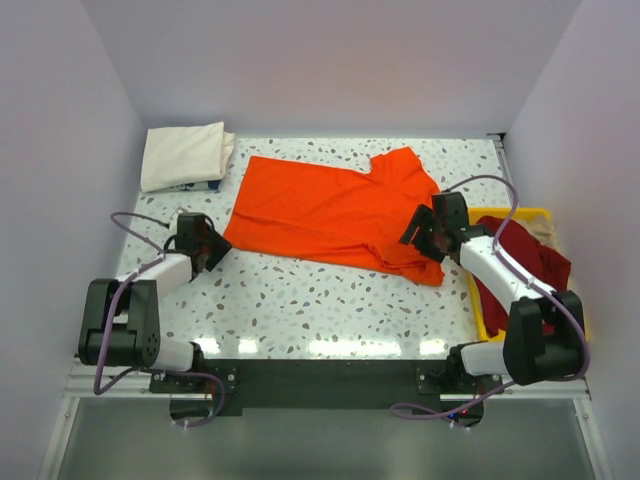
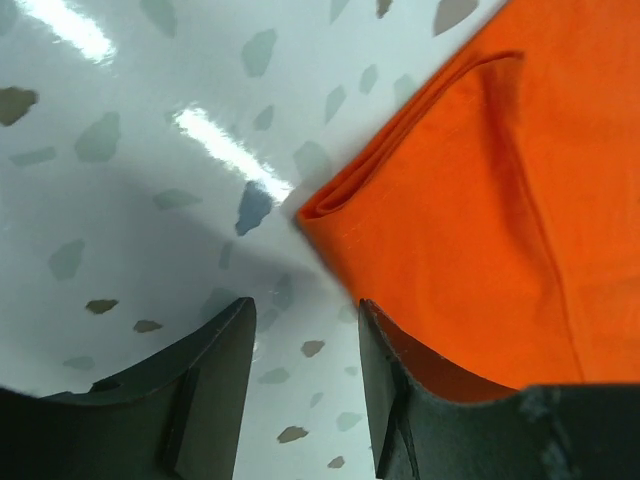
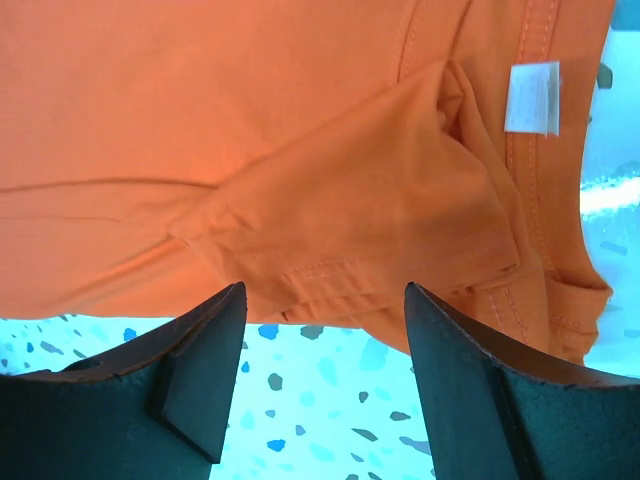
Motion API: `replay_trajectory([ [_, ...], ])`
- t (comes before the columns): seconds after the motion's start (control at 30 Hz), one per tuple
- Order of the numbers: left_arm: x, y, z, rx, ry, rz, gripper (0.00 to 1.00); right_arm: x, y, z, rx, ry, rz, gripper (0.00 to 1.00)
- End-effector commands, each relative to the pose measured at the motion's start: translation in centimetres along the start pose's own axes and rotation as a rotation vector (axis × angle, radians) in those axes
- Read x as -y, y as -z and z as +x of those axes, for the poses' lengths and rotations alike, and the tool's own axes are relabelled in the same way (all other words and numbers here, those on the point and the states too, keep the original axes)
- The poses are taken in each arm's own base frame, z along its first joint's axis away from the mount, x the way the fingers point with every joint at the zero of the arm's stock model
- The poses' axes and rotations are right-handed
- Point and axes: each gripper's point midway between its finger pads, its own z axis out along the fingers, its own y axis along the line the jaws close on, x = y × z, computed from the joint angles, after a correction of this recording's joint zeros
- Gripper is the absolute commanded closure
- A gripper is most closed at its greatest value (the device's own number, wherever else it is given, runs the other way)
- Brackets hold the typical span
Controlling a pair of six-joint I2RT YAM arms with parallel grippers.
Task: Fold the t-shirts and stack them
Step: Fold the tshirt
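the orange t-shirt [image 1: 330,212] lies spread slantwise across the middle of the table [image 1: 320,300], most likely so that both arms can reach an end of it. its near-left corner shows a doubled edge in the left wrist view, so it looks partly folded already.

the left hand [image 1: 210,248] sits low at that corner, jaws partly apart with only bare table between them and the cloth just beside one finger; it holds nothing. the right hand [image 1: 420,235] hovers at the shirt's right end, jaws partly apart and empty, over a tucked sleeve near the white neck label [image 3: 532,97]. both seem placed to take the next fold from opposite ends.

the cream t-shirt [image 1: 182,155] rests folded in the far-left corner, probably the start of the stack. the dark red t-shirt [image 1: 530,262] lies crumpled in the yellow tray [image 1: 540,214] at the right, apparently waiting its turn.

count: at least five cloth items; two hands; one tray; one label.
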Motion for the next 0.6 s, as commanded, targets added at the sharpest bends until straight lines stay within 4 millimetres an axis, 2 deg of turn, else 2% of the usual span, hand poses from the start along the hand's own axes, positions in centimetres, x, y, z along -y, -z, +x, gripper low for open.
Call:
replay_trajectory([
  [0.0, 1.8, -0.8, -0.7, 0.057, 0.039, 0.079, 0.49, -0.2, 0.4, -0.3, 0.044, -0.008, -0.014, 0.32],
  [0.13, 2.9, -1.8, -1.2, 0.081, 0.057, 0.130, 0.47, 0.3, 0.6, 0.1, 0.048, -0.004, -0.004, 0.32],
  [0.27, 2.6, -3.1, -1.3, 0.086, 0.054, 0.101, 0.51, 1.0, 0.5, 0.9, 0.037, -0.002, 0.006, 0.32],
  [0.33, 2.3, -3.3, -1.3, 0.087, 0.054, 0.088, 0.59, 1.2, 0.5, 1.1, 0.033, -0.001, 0.012, 0.32],
  [0.37, 2.0, -3.5, -1.4, 0.094, 0.053, 0.073, 0.68, 1.2, 0.5, 1.2, 0.029, -0.001, 0.009, 0.32],
  [0.43, 1.3, -3.5, -1.3, 0.096, 0.052, 0.046, 0.79, 1.2, 0.5, 1.3, 0.021, 0.005, 0.011, 0.32],
  [0.47, 1.0, -3.5, -1.5, 0.107, 0.053, 0.028, 0.94, 1.3, 0.4, 1.4, 0.017, 0.010, 0.014, 0.32],
  [0.5, 0.8, -3.4, -1.5, 0.110, 0.052, 0.016, 1.00, 1.3, 0.4, 1.5, 0.013, 0.011, 0.017, 0.32],
  [0.57, -0.1, -2.9, -1.7, 0.119, 0.056, -0.037, 1.00, 1.2, 0.5, 1.7, 0.007, 0.022, 0.014, 0.32],
])
